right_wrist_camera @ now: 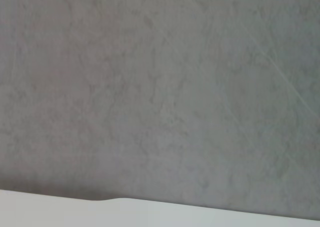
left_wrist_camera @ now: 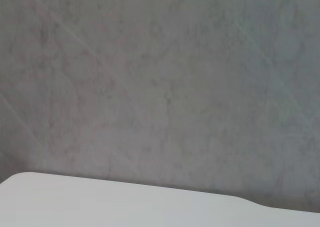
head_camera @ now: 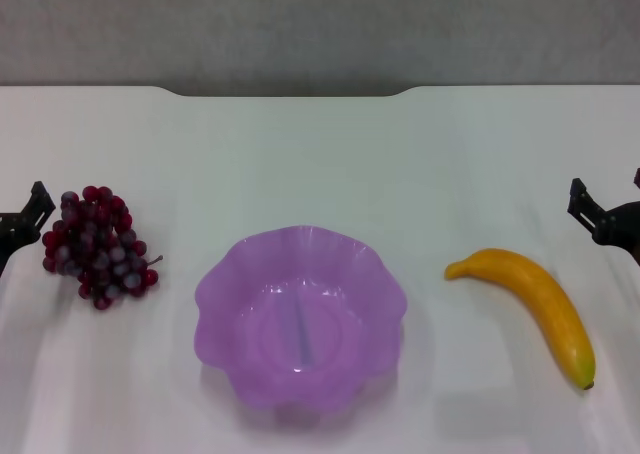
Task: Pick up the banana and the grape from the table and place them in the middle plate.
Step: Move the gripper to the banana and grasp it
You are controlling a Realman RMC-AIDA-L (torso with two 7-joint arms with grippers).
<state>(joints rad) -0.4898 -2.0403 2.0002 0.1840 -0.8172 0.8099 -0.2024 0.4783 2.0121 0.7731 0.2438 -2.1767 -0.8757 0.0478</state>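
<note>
Purple plate (head_camera: 300,319) sits empty, mid-desk (head_camera: 300,154).
Grapes (head_camera: 97,245) beside your left hand (head_camera: 22,224), banana (head_camera: 535,304) near right hand (head_camera: 600,214), one fruit per arm; both grippers open.

On the flat white table (head_camera: 320,154), the scalloped translucent purple plastic plate (head_camera: 228,284) lies between the dark red grape bunch (head_camera: 98,244) on the left and the long curved yellow banana (head_camera: 535,299) on the right.
</note>
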